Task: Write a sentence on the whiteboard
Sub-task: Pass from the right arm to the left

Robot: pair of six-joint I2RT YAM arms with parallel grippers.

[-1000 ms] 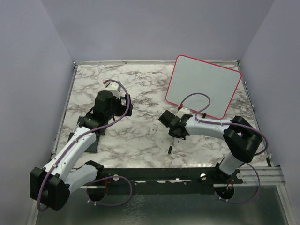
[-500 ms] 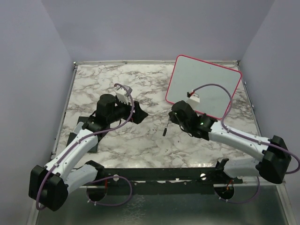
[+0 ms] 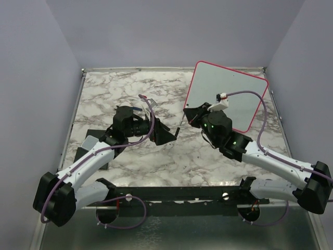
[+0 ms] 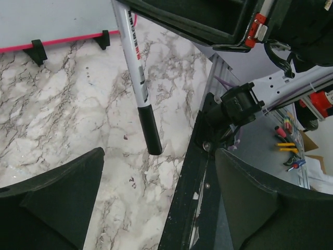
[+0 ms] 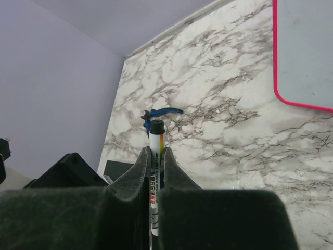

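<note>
Lying behind the left pincer (image 3: 166, 133), under its arm, is a dark pad (image 3: 102, 162) on the marble bench (image 3: 130, 88). The left pincer's fingers stand wide apart, gripping nothing. The black-capped end of a marker (image 4: 138, 78) hangs before their gap. The right pincer (image 5: 155, 152) is clamped on the marker's barrel. The whiteboard (image 3: 218, 78) lies just beyond the right pincer, to its right.

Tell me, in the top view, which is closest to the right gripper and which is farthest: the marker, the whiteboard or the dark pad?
Starting from the right gripper:
1. The marker, clamped between its fingers.
2. The whiteboard, just behind it, on the right side.
3. The dark pad, far across on the left side.
</note>
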